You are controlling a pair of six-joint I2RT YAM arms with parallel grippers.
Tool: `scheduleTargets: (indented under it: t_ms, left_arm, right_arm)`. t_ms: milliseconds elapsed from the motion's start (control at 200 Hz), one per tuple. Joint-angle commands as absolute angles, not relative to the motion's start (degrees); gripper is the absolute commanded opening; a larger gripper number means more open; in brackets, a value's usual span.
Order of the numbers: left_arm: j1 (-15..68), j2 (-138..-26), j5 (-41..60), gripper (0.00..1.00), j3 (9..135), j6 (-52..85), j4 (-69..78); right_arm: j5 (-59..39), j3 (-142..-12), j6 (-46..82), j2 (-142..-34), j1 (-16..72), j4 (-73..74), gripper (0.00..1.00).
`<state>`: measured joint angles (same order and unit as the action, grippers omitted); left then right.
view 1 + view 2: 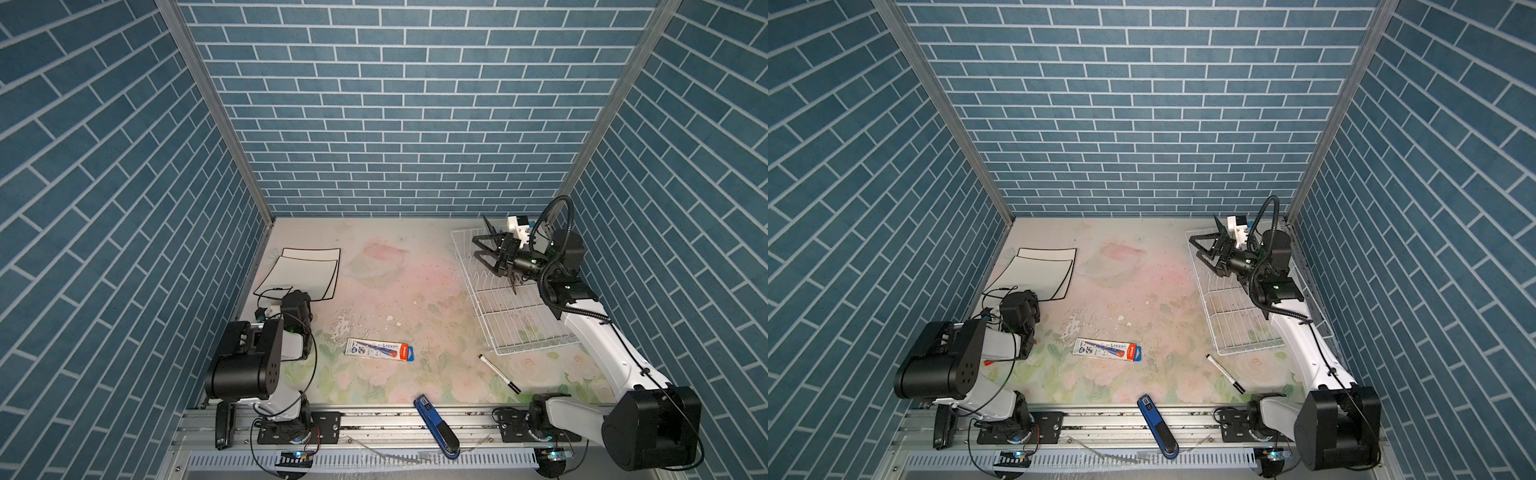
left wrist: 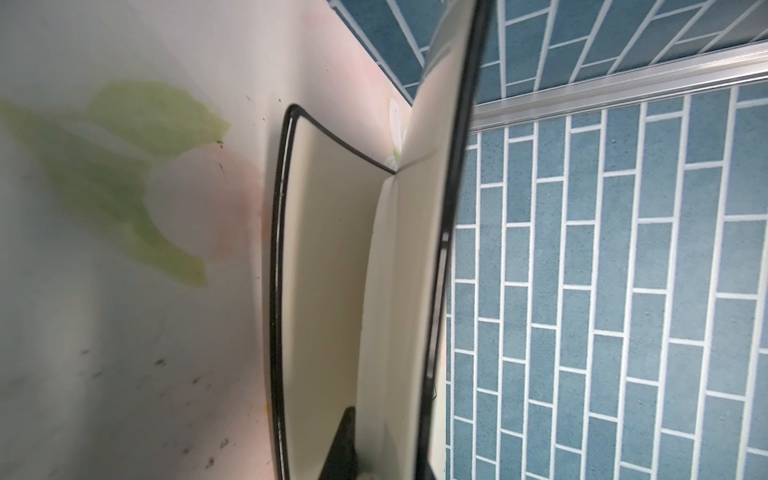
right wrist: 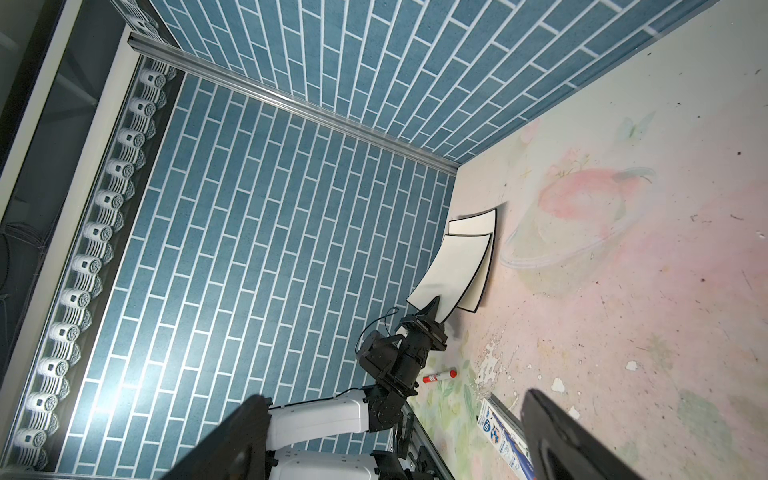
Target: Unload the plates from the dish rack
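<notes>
Left tool (image 3: 435,311) is clamping tilted plate (image 3: 453,270), seemingly over flat plate (image 3: 473,226); right tool (image 1: 488,259) is hovering open above dish rack (image 1: 523,332).

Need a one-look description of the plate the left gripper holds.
At the far-left corner of the table, two square white black-rimmed plates overlap. It is the upper plate, nearer the robot, tilted in the left gripper; the lower plate lies flat.
</notes>
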<state>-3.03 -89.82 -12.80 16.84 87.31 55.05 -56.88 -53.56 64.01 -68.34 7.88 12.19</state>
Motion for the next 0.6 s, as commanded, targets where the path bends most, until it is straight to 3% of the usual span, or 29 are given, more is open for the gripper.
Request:
scheduleTargets:
  t_ms: [0,195,315,440,595]
  left_arm:
    - [-3.3,-89.87,-12.85,0.01,19.93,87.36,63.43]
    - [-3.25,-90.6,-12.29,0.01,20.64,87.4,62.42]
    - [-3.25,-90.15,-12.31,0.06,20.74,87.07,61.15]
    - [-3.25,-89.33,-12.31,0.24,20.85,86.29,59.5]
    - [-3.25,-88.2,-12.08,0.33,21.09,85.96,57.71]
  right_arm:
    - [-58.1,-52.21,61.21,-66.97,8.0,12.97,0.96]
    - [-57.76,-51.31,61.38,-66.72,8.0,12.83,0.95]
    - [-57.66,-51.15,61.35,-66.4,8.0,12.81,0.95]
    - [-57.48,-51.17,61.43,-66.14,8.0,12.67,0.95]
    - [-57.39,-50.71,61.43,-65.7,7.95,12.72,0.95]
